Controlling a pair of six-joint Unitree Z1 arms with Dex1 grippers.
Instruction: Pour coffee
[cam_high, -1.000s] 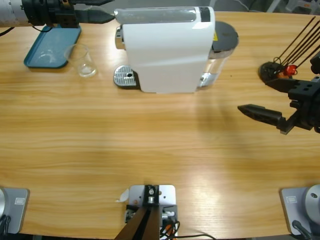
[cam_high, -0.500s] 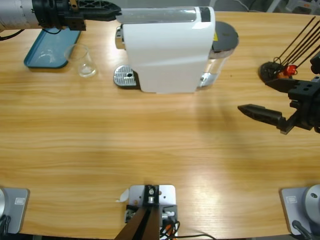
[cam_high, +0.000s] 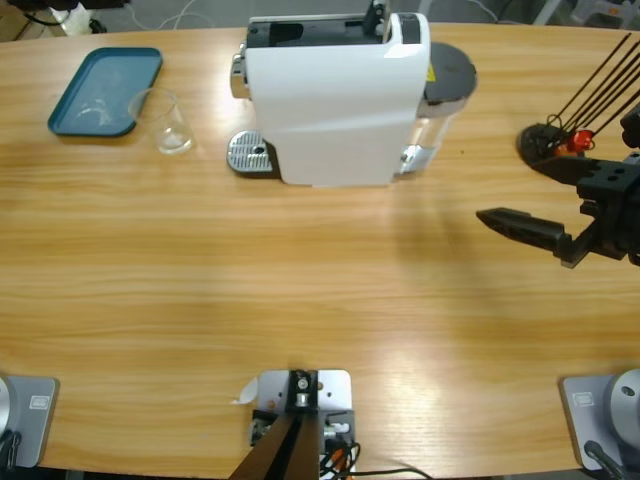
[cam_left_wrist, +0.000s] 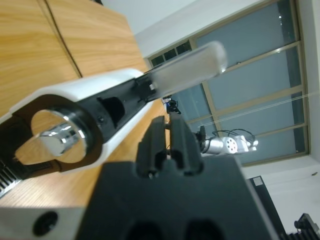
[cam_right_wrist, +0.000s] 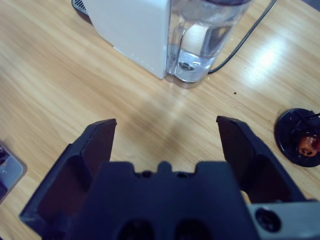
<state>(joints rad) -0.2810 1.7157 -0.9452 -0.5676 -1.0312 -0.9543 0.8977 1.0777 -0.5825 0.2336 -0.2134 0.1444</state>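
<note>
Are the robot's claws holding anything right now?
No. The right claw is wide open over bare table. The left claw is pinched shut with nothing between its tips, beside the coffee machine's raised lid.

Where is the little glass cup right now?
In the high view, the glass cup stands at the table's upper left, between the blue tray and the white coffee machine.

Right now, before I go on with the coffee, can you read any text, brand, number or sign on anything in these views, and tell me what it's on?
None can be read.
Yellow sticker on the white coffee machine, beside its grey water-tank lid: too small to read.
Teal tray, clear glass tumbler, black stand at the table's right: no print visible.
Both wrist views: no lettering on either gripper.
</note>
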